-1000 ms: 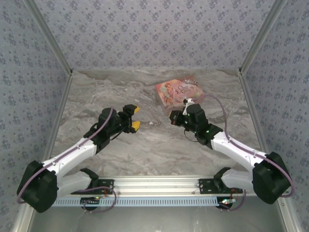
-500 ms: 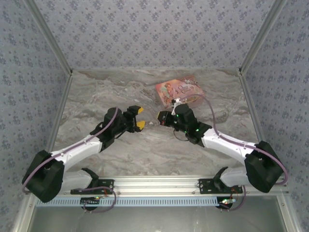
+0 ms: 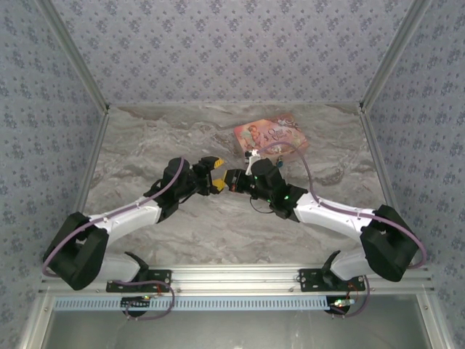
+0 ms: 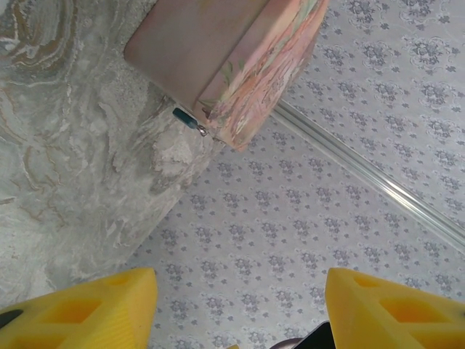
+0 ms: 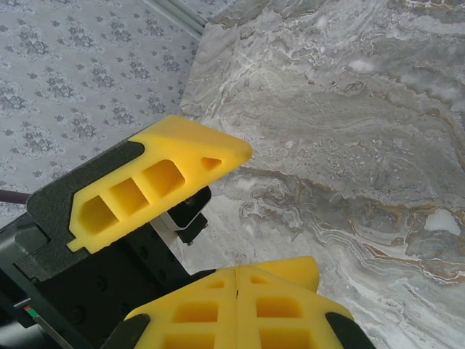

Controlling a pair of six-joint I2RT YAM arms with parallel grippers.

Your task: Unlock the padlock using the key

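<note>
A tiny dark blue padlock (image 4: pixel 183 116) with a bit of metal at one end hangs from the front of the pink illustrated box (image 4: pixel 225 58) (image 3: pixel 270 136). My left gripper (image 3: pixel 216 174) (image 4: pixel 240 291) hovers open mid-table, its yellow fingers (image 5: pixel 160 182) spread wide. My right gripper (image 3: pixel 231 179) (image 5: pixel 237 270) is shut, pads pressed together with nothing visible between them. Its tip sits at the mouth of the left gripper's open fingers. Both grippers are a short way in front of the box.
The marble table (image 3: pixel 160 138) is walled by patterned panels with metal corner rails (image 4: pixel 363 174). The pink box lies at the back right of centre. Both arms stretch inward from the near rail (image 3: pixel 232 276), meeting at the middle.
Both arms have reached inward. The left gripper moved right and the right gripper moved left, closing the gap until their tips meet.
</note>
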